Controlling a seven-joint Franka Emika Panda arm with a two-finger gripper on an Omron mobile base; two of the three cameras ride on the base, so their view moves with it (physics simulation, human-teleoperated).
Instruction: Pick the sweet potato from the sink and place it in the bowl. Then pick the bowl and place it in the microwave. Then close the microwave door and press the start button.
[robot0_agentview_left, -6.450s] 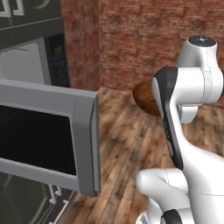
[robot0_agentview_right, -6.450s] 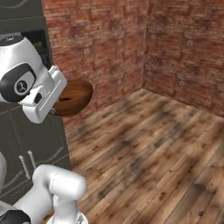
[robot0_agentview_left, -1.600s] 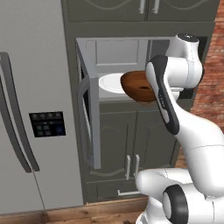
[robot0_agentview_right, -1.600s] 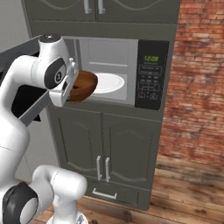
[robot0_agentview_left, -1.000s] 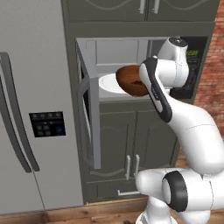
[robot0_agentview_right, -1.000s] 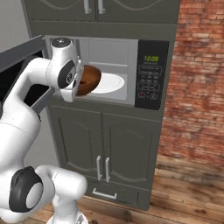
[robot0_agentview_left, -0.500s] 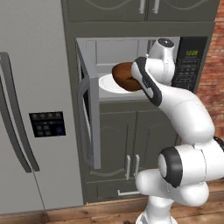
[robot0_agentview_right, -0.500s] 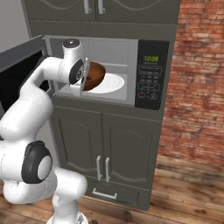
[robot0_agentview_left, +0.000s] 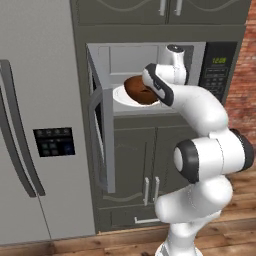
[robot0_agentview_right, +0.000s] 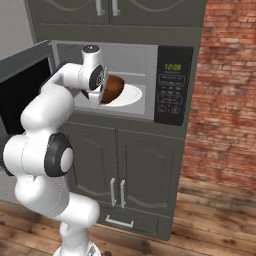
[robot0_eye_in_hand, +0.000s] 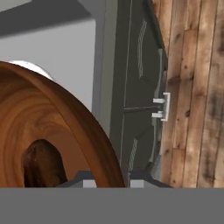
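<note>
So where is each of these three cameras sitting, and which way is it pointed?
Left base view: behind the arm to its left, facing the fridge and open microwave; white arm at right.
Right base view: behind to its right, facing the same microwave; arm at left.
Hand view: on the hand, looking along the gripper over the bowl holding the sweet potato.
Both base views share the bowl over the white plate.
</note>
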